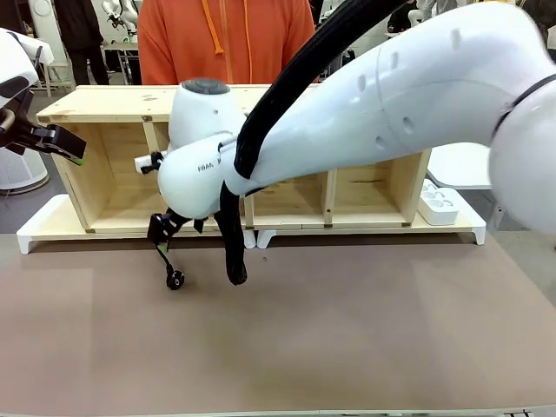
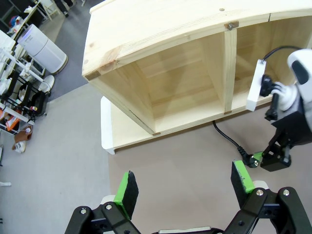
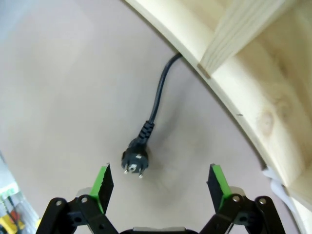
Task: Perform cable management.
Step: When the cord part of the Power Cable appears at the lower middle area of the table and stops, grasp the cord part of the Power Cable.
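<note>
The right gripper (image 3: 161, 181) hangs low over the table (image 1: 365, 339), fingers spread wide and holding nothing, with the cable (image 3: 157, 100) below it; the cord comes out from under the front edge of the shelf (image 1: 113, 102) and runs a short way over the table to its plug (image 3: 135, 160), which lies flat, pins toward the gripper, nearer one finger than the other and apart from both; the step in hand looks like the approach to a first grasp of the plug end; the next move likely calls for shifting sideways to centre the plug between the pads, lowering, then closing on the plug body or the ribbed collar behind it, since the thin cord itself could slip; the left gripper (image 2: 184, 187) hovers off the shelf's end, fingers also apart and empty, clear of the work; the shelf's compartments (image 2: 180, 87) that show are bare wood with nothing stored in them, and the cable lies outside them on the table; the shelf stands on a white base (image 1: 43, 228), where a white strip (image 1: 437, 201) rests just beside the shelf's other end; a person (image 1: 226, 39) stands behind the shelf, hands hidden.
</note>
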### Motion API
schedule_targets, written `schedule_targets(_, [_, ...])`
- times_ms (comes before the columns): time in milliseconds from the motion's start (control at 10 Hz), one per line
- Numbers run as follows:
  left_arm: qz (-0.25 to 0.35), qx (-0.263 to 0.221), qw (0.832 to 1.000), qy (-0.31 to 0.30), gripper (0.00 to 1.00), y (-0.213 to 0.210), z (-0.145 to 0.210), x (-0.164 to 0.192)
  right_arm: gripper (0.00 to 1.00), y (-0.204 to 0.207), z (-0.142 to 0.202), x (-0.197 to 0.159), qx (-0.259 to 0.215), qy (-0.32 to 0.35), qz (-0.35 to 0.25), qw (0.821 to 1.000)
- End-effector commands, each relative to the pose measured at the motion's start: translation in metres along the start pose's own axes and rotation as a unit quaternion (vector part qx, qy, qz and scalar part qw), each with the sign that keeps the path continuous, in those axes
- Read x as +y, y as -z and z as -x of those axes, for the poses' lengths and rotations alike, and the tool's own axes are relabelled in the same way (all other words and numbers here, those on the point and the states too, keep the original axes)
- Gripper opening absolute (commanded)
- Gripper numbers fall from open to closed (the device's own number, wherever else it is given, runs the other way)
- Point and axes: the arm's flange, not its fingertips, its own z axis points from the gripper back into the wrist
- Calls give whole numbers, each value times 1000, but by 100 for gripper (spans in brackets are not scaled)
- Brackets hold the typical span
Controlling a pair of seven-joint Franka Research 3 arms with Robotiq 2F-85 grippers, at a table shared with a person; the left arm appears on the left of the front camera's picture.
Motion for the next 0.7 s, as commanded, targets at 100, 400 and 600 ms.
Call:
schedule_targets(100, [-1, 0, 1000, -2, 100, 0, 0, 0, 100, 32, -11, -7, 6, 30, -11, 999])
schedule_targets(400, [-1, 0, 1000, -2, 100, 0, 0, 0, 100, 51, -20, -12, 11, 19, -28, 999])
schedule_targets(600, [-1, 0, 1000, -2, 100, 0, 0, 0, 100, 57, -25, -10, 15, 16, -33, 999])
